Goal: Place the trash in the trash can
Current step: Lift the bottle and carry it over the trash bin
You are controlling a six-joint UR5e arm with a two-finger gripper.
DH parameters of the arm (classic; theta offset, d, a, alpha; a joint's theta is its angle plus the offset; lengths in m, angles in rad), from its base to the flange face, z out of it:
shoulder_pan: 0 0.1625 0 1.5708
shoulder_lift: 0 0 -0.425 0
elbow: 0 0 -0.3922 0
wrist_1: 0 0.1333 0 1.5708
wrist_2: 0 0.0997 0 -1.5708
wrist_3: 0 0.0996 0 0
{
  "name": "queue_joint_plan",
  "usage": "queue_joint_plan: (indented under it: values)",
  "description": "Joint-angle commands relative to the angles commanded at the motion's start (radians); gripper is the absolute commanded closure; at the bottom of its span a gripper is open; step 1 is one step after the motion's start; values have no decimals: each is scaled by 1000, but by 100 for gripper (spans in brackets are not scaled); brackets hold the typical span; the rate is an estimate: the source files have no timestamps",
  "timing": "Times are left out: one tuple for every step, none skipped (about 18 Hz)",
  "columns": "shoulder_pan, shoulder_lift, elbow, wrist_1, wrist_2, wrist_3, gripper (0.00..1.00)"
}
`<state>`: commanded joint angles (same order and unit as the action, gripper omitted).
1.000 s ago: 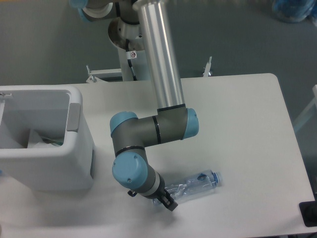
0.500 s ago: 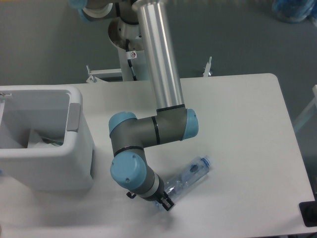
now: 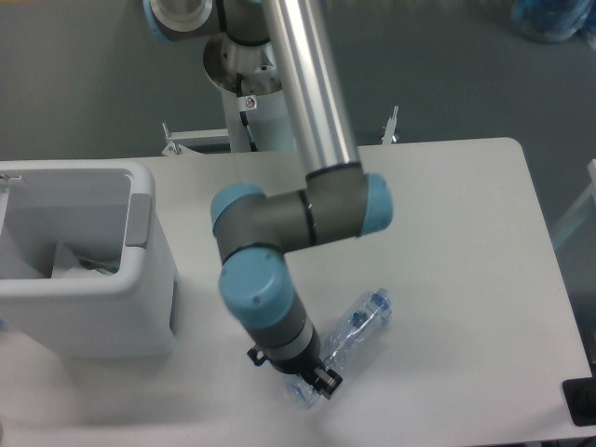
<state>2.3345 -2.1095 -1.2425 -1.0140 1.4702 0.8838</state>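
Observation:
A clear plastic bottle with a blue cap (image 3: pixel 354 328) hangs tilted near the table's front edge, cap pointing up and to the right. My gripper (image 3: pixel 315 376) is shut on the bottle's lower end, which sticks out below the fingers. The white trash can (image 3: pixel 140 279) stands at the left of the table. Inside it lies a crinkly white packet (image 3: pixel 79 265), partly hidden by the can's wall.
The arm's silver tube (image 3: pixel 312 84) and blue-capped joints (image 3: pixel 251 289) reach down over the middle of the white table (image 3: pixel 466 233). The robot base (image 3: pixel 247 88) stands behind the table's far edge. A black object (image 3: pixel 582 400) sits at the lower right corner.
The bottle has swung from lying nearly flat to pointing steeply up, with its cap moved left and upward. The wrist has turned and shifted slightly right with the bottle held.

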Motion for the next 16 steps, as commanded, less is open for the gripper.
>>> queue_joint_plan:
  values:
    - [12,28,0,0,-64,-20,59]
    - [25,58,0,0,-129,-44,59]
    - [41,84,0,0,-196,-69,59]
    - [51,104,0,0,-262,-95,59]
    - [57,123,0,0,-316,-123,59]
    - [65,138,2,0,-362,-143,60]
    - [69,154,6,0,-405,-155,59]
    - [72,169,9,0,-450,-170,59]
    - [72,183,11,0,-499,-184,59]
    - [78,192,20,0,-545,-196,59]
    - [80,203,32,0,-580,-216,59]
    - [74,213,49,0,-620,-270,59]
    - [71,214,60,0,-649,-301,59]
    - [66,217,66,0,-683,-313,59]
    - [63,233,66,0,-717,-316,60]
    - [62,250,66,0,-746,-322,59]
